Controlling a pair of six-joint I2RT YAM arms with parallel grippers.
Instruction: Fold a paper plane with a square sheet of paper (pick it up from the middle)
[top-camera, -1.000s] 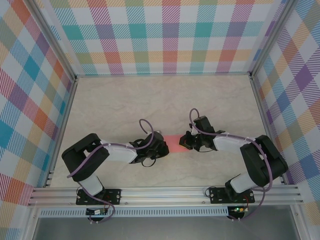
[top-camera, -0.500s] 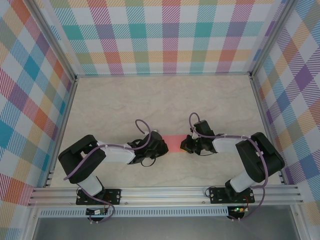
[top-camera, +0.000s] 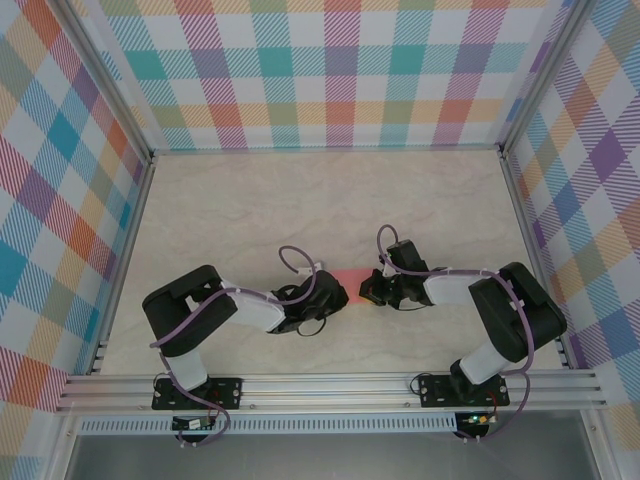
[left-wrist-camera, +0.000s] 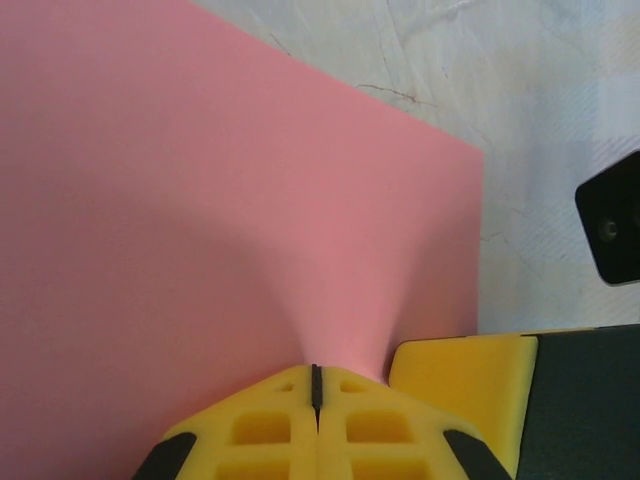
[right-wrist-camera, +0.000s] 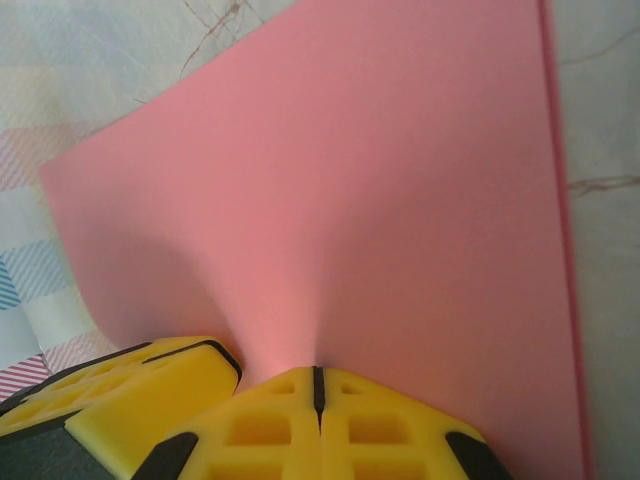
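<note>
The left gripper (left-wrist-camera: 316, 388) and right gripper (right-wrist-camera: 317, 388) each pressed down on top of the sheet (top-camera: 352, 279) at centre frame, jaws pressed together, apparently steadying it between them for a fold.

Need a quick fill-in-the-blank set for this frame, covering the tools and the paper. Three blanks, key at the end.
1. The left tool and the right tool are both ___ on the paper.
2. The paper is plain ___ in colour.
3. Seen from above, the paper sits ___ the two tools.

Missing words: shut; pink; between
</note>
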